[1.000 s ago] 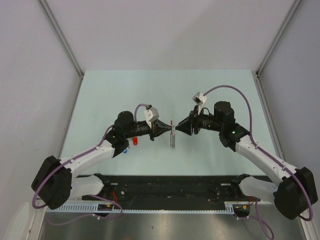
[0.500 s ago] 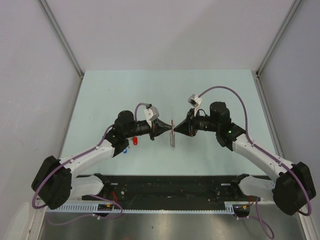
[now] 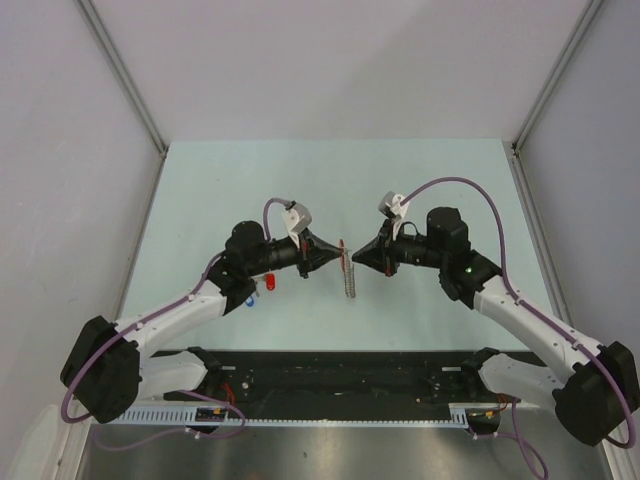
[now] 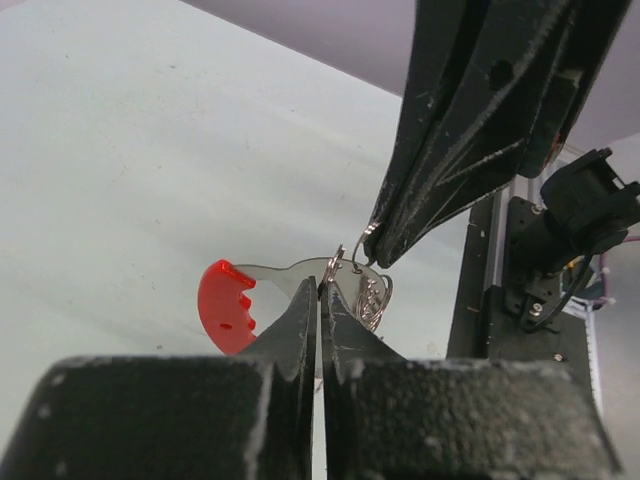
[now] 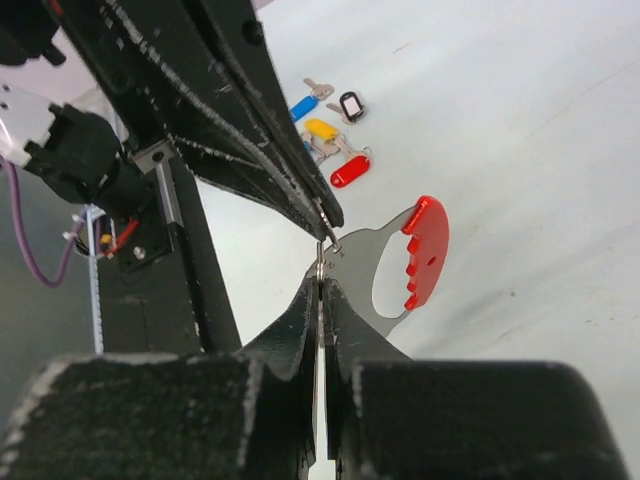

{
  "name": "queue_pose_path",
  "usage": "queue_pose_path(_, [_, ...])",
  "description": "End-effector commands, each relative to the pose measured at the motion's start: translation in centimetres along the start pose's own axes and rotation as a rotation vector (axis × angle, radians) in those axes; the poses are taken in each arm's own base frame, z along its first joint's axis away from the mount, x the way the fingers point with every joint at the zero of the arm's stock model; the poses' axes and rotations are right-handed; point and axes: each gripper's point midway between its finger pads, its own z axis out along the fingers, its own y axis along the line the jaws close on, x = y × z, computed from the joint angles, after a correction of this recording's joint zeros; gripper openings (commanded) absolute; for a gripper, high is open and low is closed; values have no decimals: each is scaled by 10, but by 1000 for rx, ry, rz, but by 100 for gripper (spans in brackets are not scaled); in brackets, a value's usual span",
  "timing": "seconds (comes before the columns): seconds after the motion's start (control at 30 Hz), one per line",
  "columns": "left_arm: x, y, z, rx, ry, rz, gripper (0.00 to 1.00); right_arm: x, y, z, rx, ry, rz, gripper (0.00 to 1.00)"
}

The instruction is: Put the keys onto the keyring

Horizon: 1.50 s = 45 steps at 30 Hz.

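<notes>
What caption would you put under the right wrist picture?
Right hand and left hand both pinch the keyring; coloured keys lie on the table.

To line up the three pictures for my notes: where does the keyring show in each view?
Top external: keyring mid-table, between the two gripper tips.
Left wrist: centre, red band at left, just above the left gripper.
Right wrist: centre-right, red band at right, just above the right gripper.
Shared landmark: the red band; both shut grippers pinch the metal part beside it.
</notes>
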Motion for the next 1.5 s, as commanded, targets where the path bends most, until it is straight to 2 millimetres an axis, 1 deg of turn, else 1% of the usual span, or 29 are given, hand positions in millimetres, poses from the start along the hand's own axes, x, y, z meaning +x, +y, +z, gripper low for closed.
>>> queue_pose_path(0.0, [-34,13,-4,-71,-97,-11,0,-8,17,-7,-36,5,-147,5])
queue_pose_path(0.03, [-35,12,-4,-69,-98,-13,0,-6,18,-7,-40,12,-176,6])
queue_pose_path(0.13, [-40,11,-3,-64,-106,-12,0,-1,26,-6,-55,32,-225,17])
queue_pose_path(0.17, [-40,11,-2,-61,-104,-14,0,1,32,-4,-70,38,-237,23])
queue_pose_path(0.27, [-42,9,-1,-45,-107,-4,0,3,39,-6,-87,41,-280,29])
queue_pose_path(0.33, [-42,6,-1,-26,-107,10,0,2,43,-8,-91,38,-290,31])
queue_pose_path(0.4, [-42,4,-2,-16,-106,21,0,0,39,-9,-57,37,-283,31])
queue_pose_path(0.53, [-41,-5,-6,34,-106,88,0,-12,24,-14,32,-3,-242,32])
queue_pose_path(0.63, [-45,-12,-10,60,-124,130,0,-22,18,-17,27,-43,-198,36])
queue_pose_path(0.67, [-48,-17,-12,80,-134,145,0,-21,21,-17,-10,-45,-186,41])
queue_pose_path(0.7, [-47,-18,-12,87,-136,147,0,-28,22,-18,-22,-77,-183,41])
queue_pose_path(0.73, [-47,-20,-13,97,-140,153,0,-32,20,-19,-26,-99,-183,42])
queue_pose_path(0.77, [-50,-24,-13,118,-153,165,0,-32,23,-19,-54,-110,-188,44])
queue_pose_path(0.8, [-49,-26,-14,129,-155,167,0,-36,23,-18,-64,-139,-212,44])
queue_pose_path(0.87, [-50,-31,-14,159,-161,169,0,-42,28,-18,-97,-168,-217,45])
queue_pose_path(0.97, [-50,-34,-14,176,-164,168,0,-47,33,-16,-128,-192,-246,45])
queue_pose_path(1.1, [-55,-40,-15,197,-189,165,0,-51,28,-12,-134,-207,-261,43])
queue_pose_path(1.23, [-57,-44,-14,209,-199,159,0,-59,33,-10,-167,-244,-279,41])
queue_pose_path(1.33, [-57,-46,-14,212,-205,152,0,-60,31,-8,-167,-246,-281,38])
queue_pose_path(1.47, [-60,-48,-15,213,-217,144,0,-61,34,-8,-187,-251,-287,35])
